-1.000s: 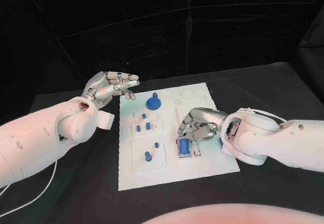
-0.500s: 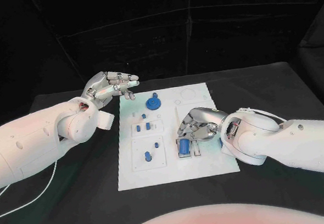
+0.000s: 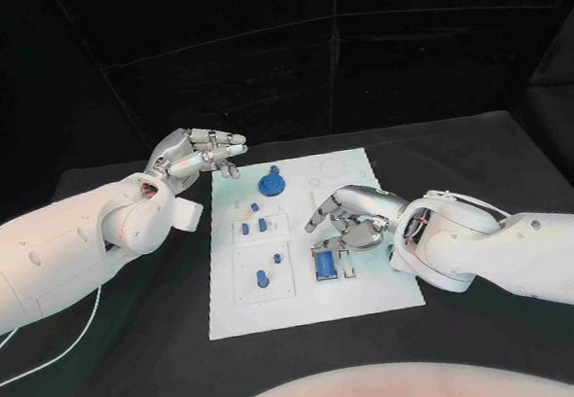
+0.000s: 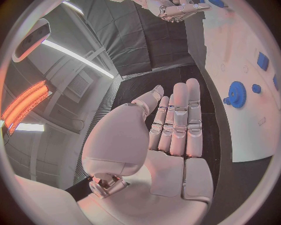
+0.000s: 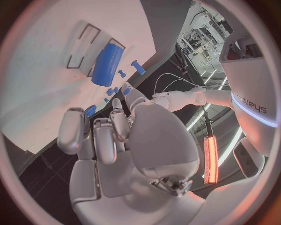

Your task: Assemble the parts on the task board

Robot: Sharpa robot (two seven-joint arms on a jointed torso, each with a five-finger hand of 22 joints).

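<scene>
From the head view, the right hand [image 3: 350, 218] hovers over the task board [image 3: 369, 291], fingers loosely curled and holding nothing, apparently just above the blue block [image 3: 324, 263] lying in its slot. The left hand [image 3: 198, 153] waits beside the board's far corner, fingers close together and empty, near the blue gear [image 3: 271, 181].

At the left wrist, straight fingers [image 4: 178, 119] point past the gear [image 4: 236, 93].

At the right wrist, the block [image 5: 107, 58], rounded and elongated, lies beyond the fingertips.
</scene>
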